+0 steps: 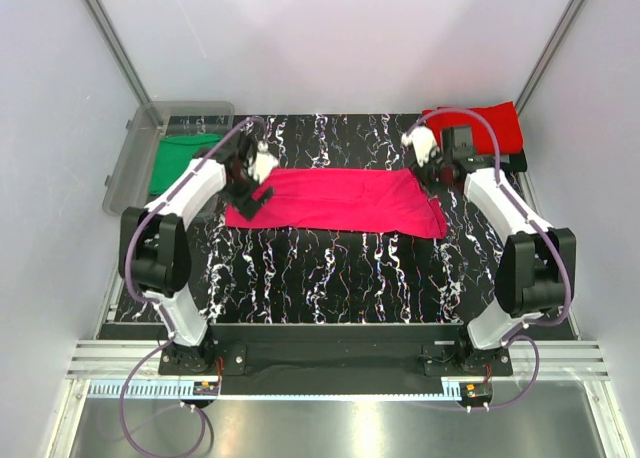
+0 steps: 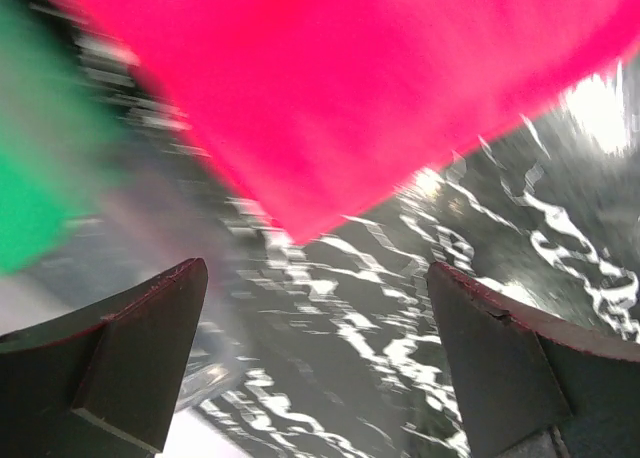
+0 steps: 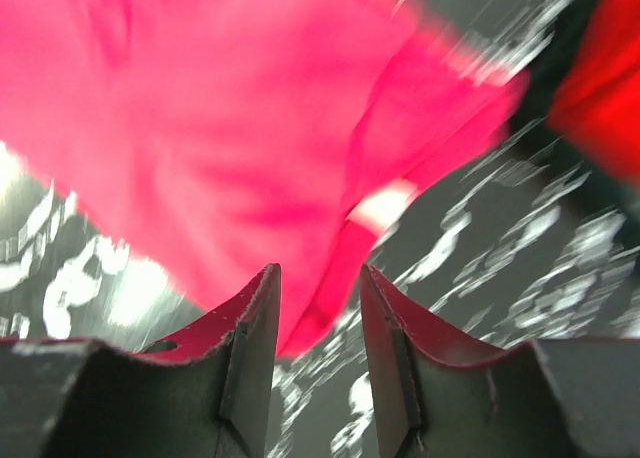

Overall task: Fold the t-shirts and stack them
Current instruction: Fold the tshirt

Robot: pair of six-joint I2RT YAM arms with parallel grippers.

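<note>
The magenta-pink t-shirt (image 1: 335, 200) lies folded into a long strip across the middle of the marbled table. My left gripper (image 1: 252, 194) hangs over its left end; in the left wrist view the gripper (image 2: 315, 268) is wide open and empty, with the pink cloth (image 2: 380, 88) just beyond the tips. My right gripper (image 1: 432, 173) is at the shirt's right end; in the right wrist view the gripper (image 3: 318, 270) is open a little with nothing between its fingers, the pink cloth (image 3: 200, 118) and its white neck label (image 3: 385, 206) just ahead. The red t-shirt (image 1: 480, 126) lies folded at the back right. The green t-shirt (image 1: 180, 160) lies in the bin.
A clear plastic bin (image 1: 125, 173) stands at the back left, on the table at its left edge. The black marbled table (image 1: 330, 268) runs between the arms. Frame posts and white walls close in both sides and the back.
</note>
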